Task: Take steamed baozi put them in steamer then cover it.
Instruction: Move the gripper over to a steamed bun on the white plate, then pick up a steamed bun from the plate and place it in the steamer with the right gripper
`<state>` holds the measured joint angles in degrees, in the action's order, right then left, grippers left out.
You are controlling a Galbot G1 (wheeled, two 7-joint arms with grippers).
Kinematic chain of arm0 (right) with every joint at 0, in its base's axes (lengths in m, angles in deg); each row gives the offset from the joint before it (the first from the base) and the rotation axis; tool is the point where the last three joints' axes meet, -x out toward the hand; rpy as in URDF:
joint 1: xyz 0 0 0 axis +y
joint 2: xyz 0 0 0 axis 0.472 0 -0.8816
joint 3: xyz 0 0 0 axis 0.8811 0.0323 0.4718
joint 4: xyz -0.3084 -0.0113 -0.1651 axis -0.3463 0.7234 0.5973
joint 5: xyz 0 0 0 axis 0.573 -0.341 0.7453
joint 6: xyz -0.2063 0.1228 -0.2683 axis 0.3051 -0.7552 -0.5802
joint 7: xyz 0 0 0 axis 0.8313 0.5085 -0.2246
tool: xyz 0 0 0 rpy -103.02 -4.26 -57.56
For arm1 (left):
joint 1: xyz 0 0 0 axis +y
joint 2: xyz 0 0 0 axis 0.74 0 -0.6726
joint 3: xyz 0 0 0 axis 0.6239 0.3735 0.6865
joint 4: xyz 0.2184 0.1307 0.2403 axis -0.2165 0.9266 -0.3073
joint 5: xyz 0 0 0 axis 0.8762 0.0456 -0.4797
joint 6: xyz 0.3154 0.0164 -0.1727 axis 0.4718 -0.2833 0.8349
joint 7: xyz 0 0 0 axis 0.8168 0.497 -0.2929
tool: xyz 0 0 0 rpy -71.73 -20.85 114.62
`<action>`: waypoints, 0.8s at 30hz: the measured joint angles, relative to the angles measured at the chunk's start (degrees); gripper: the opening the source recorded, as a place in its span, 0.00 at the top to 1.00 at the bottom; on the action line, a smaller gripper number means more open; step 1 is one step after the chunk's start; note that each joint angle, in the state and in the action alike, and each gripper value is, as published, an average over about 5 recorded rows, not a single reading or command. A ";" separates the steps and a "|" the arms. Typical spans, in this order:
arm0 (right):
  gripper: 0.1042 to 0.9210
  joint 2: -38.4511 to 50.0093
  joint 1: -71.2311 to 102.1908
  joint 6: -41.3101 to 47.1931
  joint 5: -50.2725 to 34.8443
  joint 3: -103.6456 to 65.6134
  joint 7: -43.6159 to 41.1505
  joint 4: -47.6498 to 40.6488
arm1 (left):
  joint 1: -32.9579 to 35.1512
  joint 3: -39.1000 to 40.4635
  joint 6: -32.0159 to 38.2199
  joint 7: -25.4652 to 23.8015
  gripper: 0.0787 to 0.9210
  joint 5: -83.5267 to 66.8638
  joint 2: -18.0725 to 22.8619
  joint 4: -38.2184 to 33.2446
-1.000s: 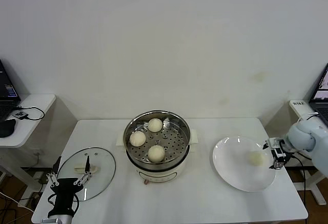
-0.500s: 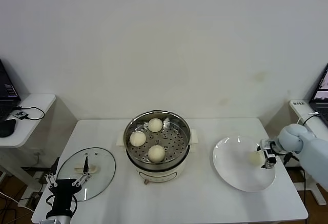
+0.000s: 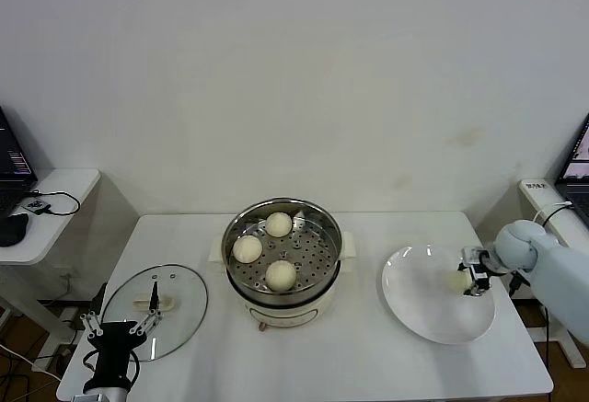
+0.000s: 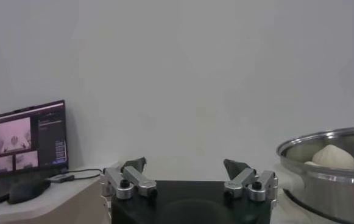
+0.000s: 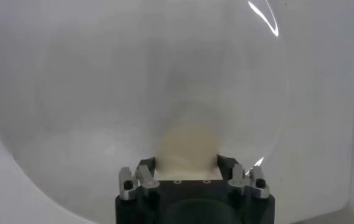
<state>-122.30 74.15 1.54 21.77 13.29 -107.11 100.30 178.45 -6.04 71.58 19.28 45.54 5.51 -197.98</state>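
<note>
Three baozi [image 3: 279, 224] [image 3: 247, 248] [image 3: 281, 275] lie on the perforated tray of the steel steamer [image 3: 327, 255] at the table's middle. The fourth baozi [image 3: 456, 281] lies on the right part of the white plate [image 3: 428, 315]. My right gripper [image 3: 471, 281] is low at the plate, open, with that baozi [image 5: 186, 143] between its fingers. The glass cover [image 3: 184, 315] lies flat at the front left. My left gripper [image 3: 117, 333] is open and empty at the cover's front edge; the steamer also shows in the left wrist view [image 4: 329, 159].
A side desk [image 3: 55, 186] with a mouse and cables stands to the left, and a laptop screen [image 4: 25, 135] shows there. Another small stand [image 3: 543, 190] is at the far right. The table's front edge is close to the left gripper.
My right gripper has moved left over the plate's rim until its fingers are on both sides of the baozi. The left arm has hardly moved.
</note>
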 measured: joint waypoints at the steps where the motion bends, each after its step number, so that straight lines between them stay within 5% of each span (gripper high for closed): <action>1: 0.39 0.23 -0.36 0.12 -0.24 0.23 -0.08 0.28 | -0.04 0.06 0.01 0.00 0.12 0.00 0.02 0.03; 24: 0.40 6.28 -32.41 8.65 -20.87 23.97 -0.22 17.75 | -1.19 1.62 0.03 0.03 0.12 0.24 -0.73 0.22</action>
<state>-116.02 41.75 10.19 0.91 37.26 -107.33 118.05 177.25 -4.42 71.62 19.31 45.78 4.78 -197.77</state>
